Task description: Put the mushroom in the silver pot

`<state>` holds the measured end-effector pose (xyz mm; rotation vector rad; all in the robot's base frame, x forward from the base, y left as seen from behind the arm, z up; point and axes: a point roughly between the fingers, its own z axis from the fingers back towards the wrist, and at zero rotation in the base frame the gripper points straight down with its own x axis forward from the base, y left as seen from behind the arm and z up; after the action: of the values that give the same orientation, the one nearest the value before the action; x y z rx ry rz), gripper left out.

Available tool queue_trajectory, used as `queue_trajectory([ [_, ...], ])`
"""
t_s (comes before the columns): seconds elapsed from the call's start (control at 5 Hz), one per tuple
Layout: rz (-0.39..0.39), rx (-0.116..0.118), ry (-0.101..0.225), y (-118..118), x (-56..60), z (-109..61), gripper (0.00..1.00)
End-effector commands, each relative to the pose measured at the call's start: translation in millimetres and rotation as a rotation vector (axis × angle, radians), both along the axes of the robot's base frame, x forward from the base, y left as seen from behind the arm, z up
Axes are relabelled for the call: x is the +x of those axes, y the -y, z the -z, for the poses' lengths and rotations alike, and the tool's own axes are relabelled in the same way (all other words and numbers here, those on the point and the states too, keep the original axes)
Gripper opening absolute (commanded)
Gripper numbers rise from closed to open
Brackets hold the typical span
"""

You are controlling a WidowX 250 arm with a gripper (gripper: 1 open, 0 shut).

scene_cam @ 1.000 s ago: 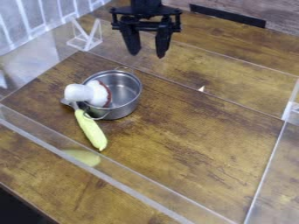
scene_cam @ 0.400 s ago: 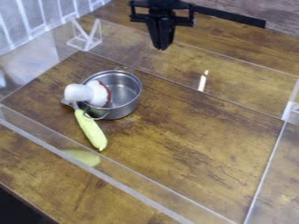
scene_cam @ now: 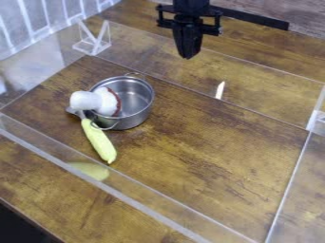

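Observation:
The silver pot (scene_cam: 128, 104) stands on the wooden table at the left of the middle. The mushroom (scene_cam: 89, 100) lies across the pot's left rim, its white stem sticking out to the left and its reddish-brown cap leaning into the pot. My gripper (scene_cam: 189, 53) hangs at the top of the view, well behind and to the right of the pot. It points down, its black fingers pressed together with nothing between them.
A long yellow-green vegetable (scene_cam: 98, 140) lies just in front of the pot. Clear plastic walls (scene_cam: 152, 204) fence the work area. A clear plastic stand (scene_cam: 91, 38) sits at the back left.
The gripper's fingers have gone from spread apart to pressed together, and the gripper has drifted to the right while rolling. Pot, mushroom and vegetable have not moved.

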<state>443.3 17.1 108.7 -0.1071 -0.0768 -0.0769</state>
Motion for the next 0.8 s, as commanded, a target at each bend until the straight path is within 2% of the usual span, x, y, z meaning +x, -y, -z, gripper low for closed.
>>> queue_trajectory([
  [0.0,0.088,0.006,0.072,7,6.8,-18.8,0.00],
  [0.4,-0.083,0.007,0.076,-14,9.2,-31.7,0.00],
  [0.6,-0.054,0.013,0.071,-10,16.5,-23.2,0.00],
])
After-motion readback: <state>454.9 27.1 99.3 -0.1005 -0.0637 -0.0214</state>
